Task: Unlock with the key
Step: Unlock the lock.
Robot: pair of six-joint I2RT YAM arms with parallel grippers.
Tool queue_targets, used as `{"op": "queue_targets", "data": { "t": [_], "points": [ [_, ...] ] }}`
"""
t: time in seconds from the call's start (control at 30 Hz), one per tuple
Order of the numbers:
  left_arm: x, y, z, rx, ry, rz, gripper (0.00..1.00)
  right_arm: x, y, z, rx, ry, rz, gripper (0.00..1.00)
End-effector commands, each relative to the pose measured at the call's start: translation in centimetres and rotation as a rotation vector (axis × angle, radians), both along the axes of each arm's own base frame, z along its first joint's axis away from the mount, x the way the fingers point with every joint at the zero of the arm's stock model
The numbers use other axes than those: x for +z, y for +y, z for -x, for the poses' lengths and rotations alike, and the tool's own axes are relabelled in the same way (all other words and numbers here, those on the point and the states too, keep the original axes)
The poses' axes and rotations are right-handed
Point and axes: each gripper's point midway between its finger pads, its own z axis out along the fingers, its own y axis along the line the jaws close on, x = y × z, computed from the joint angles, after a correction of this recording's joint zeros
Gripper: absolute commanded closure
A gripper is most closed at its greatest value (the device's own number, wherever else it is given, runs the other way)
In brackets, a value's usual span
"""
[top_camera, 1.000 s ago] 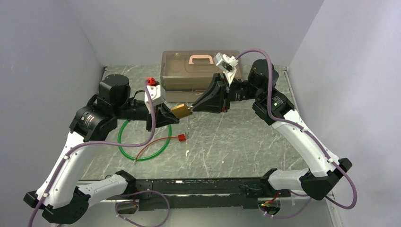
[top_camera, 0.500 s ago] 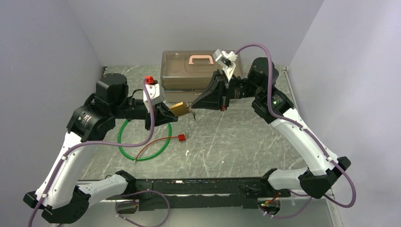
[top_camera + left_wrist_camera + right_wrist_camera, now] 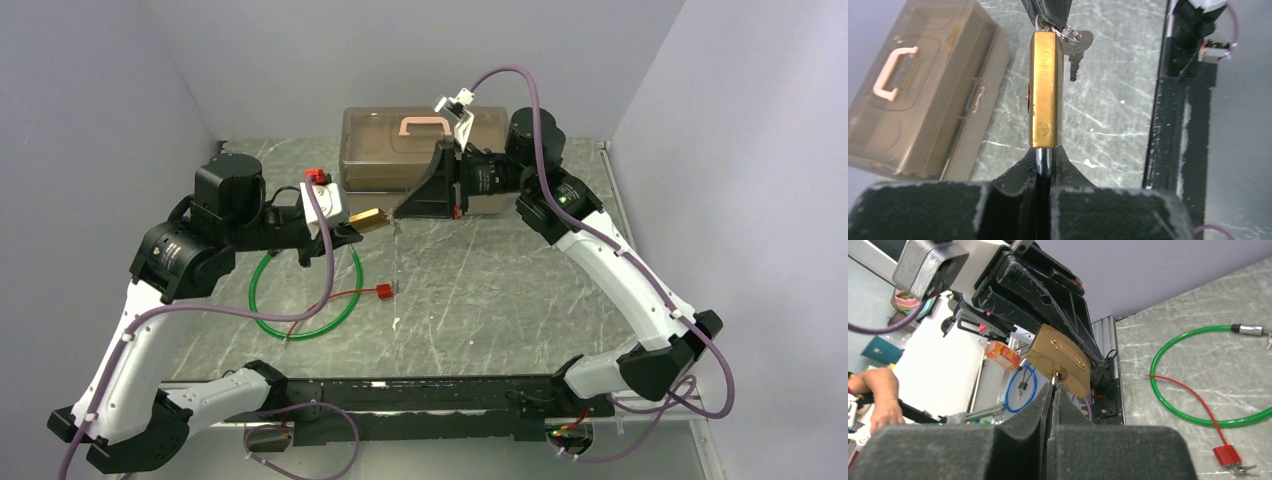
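Note:
The small brass padlock (image 3: 368,218) hangs in the air in front of the box, lying nearly level. My left gripper (image 3: 345,232) is shut on its silver shackle (image 3: 1044,157). In the left wrist view the padlock (image 3: 1044,90) stretches away from the left gripper (image 3: 1044,155). My right gripper (image 3: 398,212) meets the padlock's far end. In the right wrist view the right gripper (image 3: 1053,387) is shut on the key (image 3: 1053,381), whose tip sits in the keyhole of the padlock (image 3: 1063,357). A second key (image 3: 1079,47) dangles on a ring beside it.
A tan plastic box (image 3: 420,150) with a pink handle stands at the back. A green cable loop (image 3: 305,300) and a red tag (image 3: 382,291) on red wire lie on the marble tabletop (image 3: 500,290) under the left arm. The black rail (image 3: 430,400) runs along the near edge.
The right gripper has shut on the key at the padlock's keyhole. Both grippers and the padlock have shifted back and left, and the padlock has levelled out.

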Motion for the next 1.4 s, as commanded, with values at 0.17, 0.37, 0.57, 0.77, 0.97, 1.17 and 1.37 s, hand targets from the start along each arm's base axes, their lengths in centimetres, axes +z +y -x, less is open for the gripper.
{"op": "queue_targets", "data": {
  "t": [0.17,0.37,0.57,0.77,0.97,1.17,1.37],
  "points": [
    [4.2,-0.2,-1.7,-0.007,-0.372,0.017,1.00,-1.4,1.5,-1.9,-0.072,0.174,0.074,1.00],
    [3.9,0.1,-1.9,0.000,-0.468,-0.027,1.00,-1.3,1.6,-2.1,-0.080,0.195,0.068,1.00],
    [3.7,0.3,-2.0,0.000,-0.518,-0.060,1.00,-1.2,1.6,-2.0,-0.065,0.215,0.056,1.00],
    [2.7,0.2,-1.2,-0.017,-0.418,-0.064,1.00,0.6,0.0,-2.3,-0.132,0.055,0.049,0.66],
    [2.8,-0.4,0.2,-0.054,-0.296,-0.027,1.00,3.2,-1.7,-2.5,-0.186,-0.120,-0.006,0.46],
    [2.8,-0.7,0.9,-0.077,-0.237,-0.017,1.00,4.0,-2.5,-1.5,-0.169,-0.239,-0.035,0.37],
    [3.1,-1.1,1.5,-0.105,-0.198,-0.006,1.00,2.4,-2.3,0.5,-0.033,-0.308,-0.064,0.37]
  ]
}}
